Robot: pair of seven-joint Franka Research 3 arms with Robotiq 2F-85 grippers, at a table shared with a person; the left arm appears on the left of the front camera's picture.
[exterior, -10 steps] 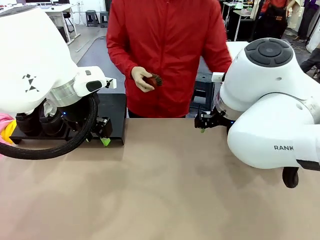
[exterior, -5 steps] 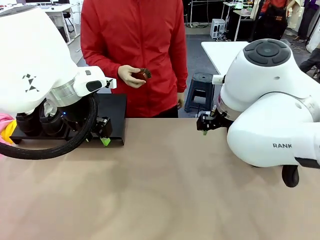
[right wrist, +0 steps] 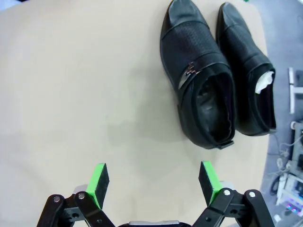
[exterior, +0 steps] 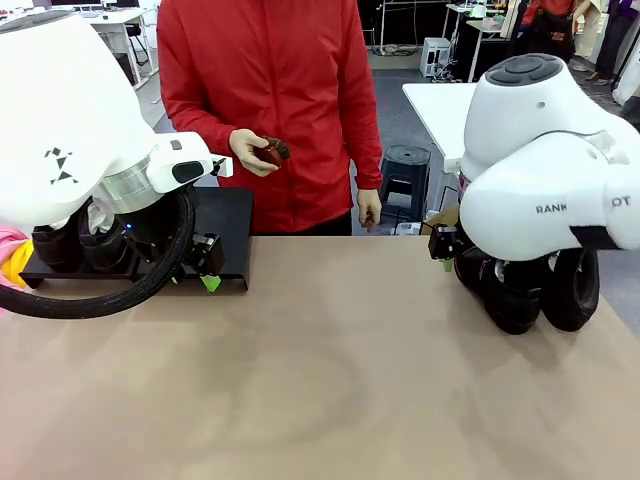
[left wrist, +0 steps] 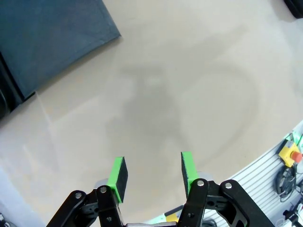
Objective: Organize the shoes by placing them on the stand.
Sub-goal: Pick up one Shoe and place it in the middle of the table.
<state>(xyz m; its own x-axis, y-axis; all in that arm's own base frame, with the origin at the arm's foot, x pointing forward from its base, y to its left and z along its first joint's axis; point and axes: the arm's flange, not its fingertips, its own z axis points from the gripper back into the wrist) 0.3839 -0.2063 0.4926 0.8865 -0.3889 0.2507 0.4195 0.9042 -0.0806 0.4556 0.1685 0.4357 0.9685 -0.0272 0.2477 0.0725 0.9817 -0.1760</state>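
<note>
A wide tan desk (exterior: pixel 330 380) runs across a workshop, with a person (exterior: pixel 270 90) in a red jacket standing at its far side. One of the person's hands (exterior: pixel 245 150) is raised at chest height and holds a small dark brown brush (exterior: pixel 273 151). The other hand hangs by their side.

The low black stand (exterior: pixel 228 215) sits at the desk's far left. Dark shoes (exterior: pixel 58 245) rest on its left part, largely hidden behind the white left arm. Its right platform is bare.

The left end effector (left wrist: pixel 151 171) hangs just in front of the stand's right end, over bare desk. Its green-padded fingers are partly spread, with nothing between them. In the left wrist view a corner of the stand lies at the upper left.

The right end effector (right wrist: pixel 153 180) is at the desk's far right, fingers spread wide and empty. In the right wrist view two more glossy black shoes lie on the desk just ahead of it, side by side, toes pointing away. The nearer shoe (right wrist: pixel 199 80) has a perforated front and a small metal buckle. The farther shoe (right wrist: pixel 248 75) has something pale and white inside its opening.
</note>
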